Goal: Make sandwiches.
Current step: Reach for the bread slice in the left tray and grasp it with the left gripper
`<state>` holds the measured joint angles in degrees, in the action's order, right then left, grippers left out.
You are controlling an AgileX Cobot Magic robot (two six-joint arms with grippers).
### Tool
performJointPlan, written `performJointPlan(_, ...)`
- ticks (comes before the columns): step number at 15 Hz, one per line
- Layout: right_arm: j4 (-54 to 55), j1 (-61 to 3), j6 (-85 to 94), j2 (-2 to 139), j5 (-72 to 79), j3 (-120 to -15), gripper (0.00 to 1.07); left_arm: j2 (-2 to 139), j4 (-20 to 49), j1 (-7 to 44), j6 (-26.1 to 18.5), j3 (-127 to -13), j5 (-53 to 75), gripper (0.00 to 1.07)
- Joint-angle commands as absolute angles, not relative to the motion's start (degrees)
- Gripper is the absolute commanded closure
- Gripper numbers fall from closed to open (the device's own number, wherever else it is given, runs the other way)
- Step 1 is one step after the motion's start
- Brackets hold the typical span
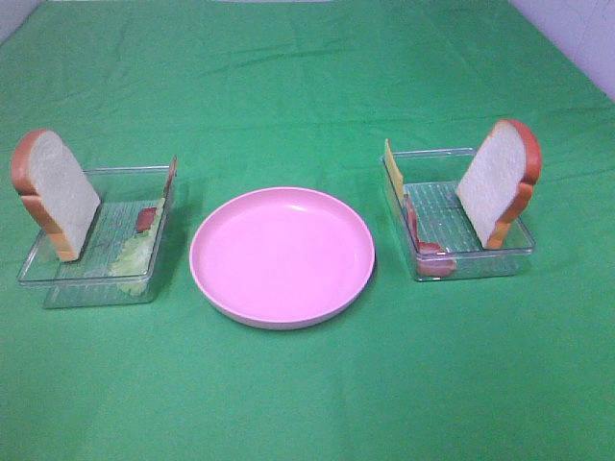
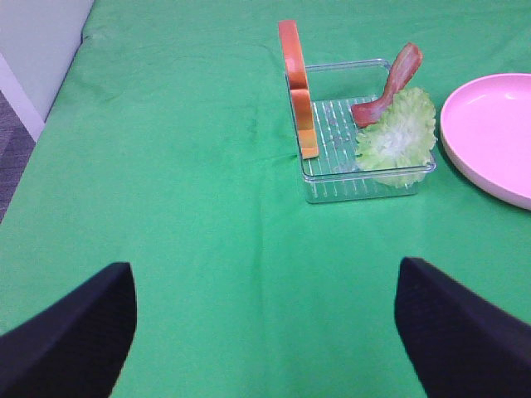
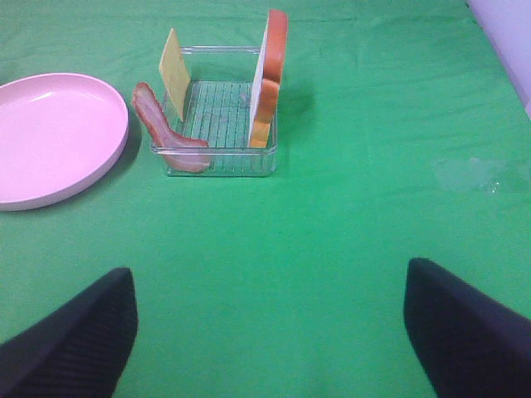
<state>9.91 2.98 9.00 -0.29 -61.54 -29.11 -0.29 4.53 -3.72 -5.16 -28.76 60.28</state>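
The sandwich parts sit apart in two clear trays. The left tray (image 1: 91, 279) holds an upright bread slice (image 1: 58, 192) (image 2: 297, 91), pale lettuce (image 1: 135, 252) (image 2: 400, 133) and a bacon strip (image 2: 390, 83). In the right tray (image 1: 476, 264) stand a bread slice (image 1: 500, 182) (image 3: 270, 75), a yellow cheese square (image 1: 392, 168) (image 3: 175, 73) and a bacon strip (image 3: 162, 124). My left gripper (image 2: 261, 278) and right gripper (image 3: 267, 278) are open, well short of their trays, with nothing between the fingers. Neither shows in the high view.
A round pink plate (image 1: 282, 254) (image 2: 494, 133) (image 3: 50, 137) lies between the two trays with nothing on it. Green cloth (image 1: 307, 403) covers the table. The table's edge and a grey floor show beyond the left tray's side.
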Motion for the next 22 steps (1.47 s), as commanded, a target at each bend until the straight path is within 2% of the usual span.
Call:
performJointPlan(1, 10.0, 3.4, 8.9, -1.2, -60.9, -29.0, 0.26, -1.5, 5.1, -3.9, -5.2, -28.6, 60.0, 0.26)
performJointPlan(22, 10.0, 3.4, 8.9, -1.2, -60.9, -29.0, 0.26, -1.5, 5.1, -3.9, -5.2, -28.6, 60.0, 0.26)
